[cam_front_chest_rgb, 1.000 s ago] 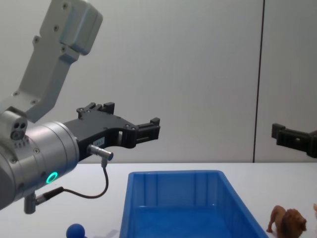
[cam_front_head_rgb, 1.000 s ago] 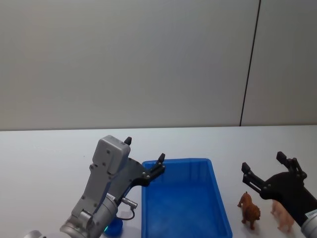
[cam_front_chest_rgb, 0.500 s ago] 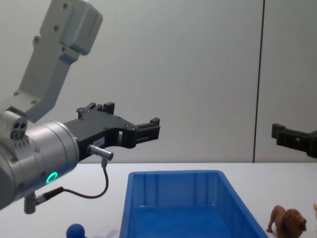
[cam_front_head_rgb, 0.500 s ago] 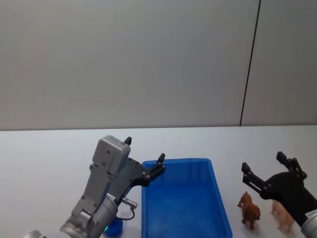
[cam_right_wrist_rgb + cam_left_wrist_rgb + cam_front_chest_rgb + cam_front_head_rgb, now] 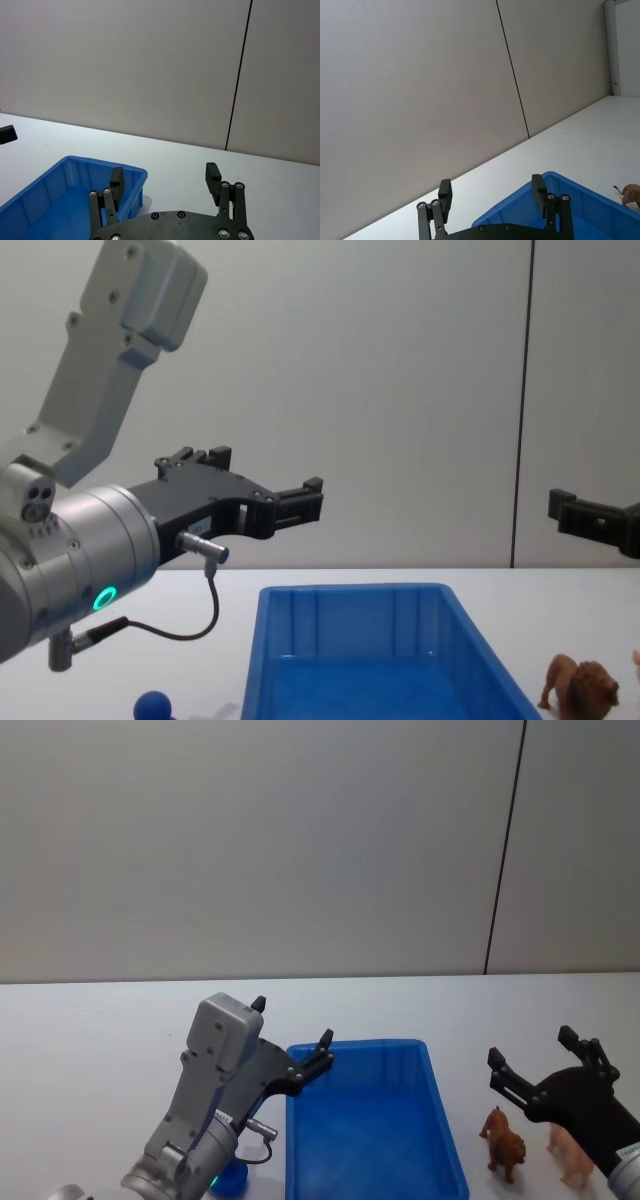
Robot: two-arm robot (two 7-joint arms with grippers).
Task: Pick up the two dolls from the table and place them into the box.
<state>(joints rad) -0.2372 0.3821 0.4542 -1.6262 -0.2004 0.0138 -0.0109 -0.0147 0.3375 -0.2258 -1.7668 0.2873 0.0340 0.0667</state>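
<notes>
Nothing boxed yet: the blue box (image 5: 357,1045) at lower centre looks empty, while the lion (image 5: 503,1143) and pink animal (image 5: 572,1153) stand on the worktop (image 5: 100,1020) at lower right. The right pincer (image 5: 530,1046) hovers above them, wide open and empty; the left pincer (image 5: 292,1022), lower left, is likewise

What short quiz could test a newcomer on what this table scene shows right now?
1. True or false: the blue box already holds a toy.
2. Where does the brown lion stand? A) inside the box B) on the table, on the robot's right of the box C) on the box's rim
3. Fill in: the left gripper and the right gripper both hang ____ and empty.
Key: 1 false; 2 B; 3 open.
</notes>
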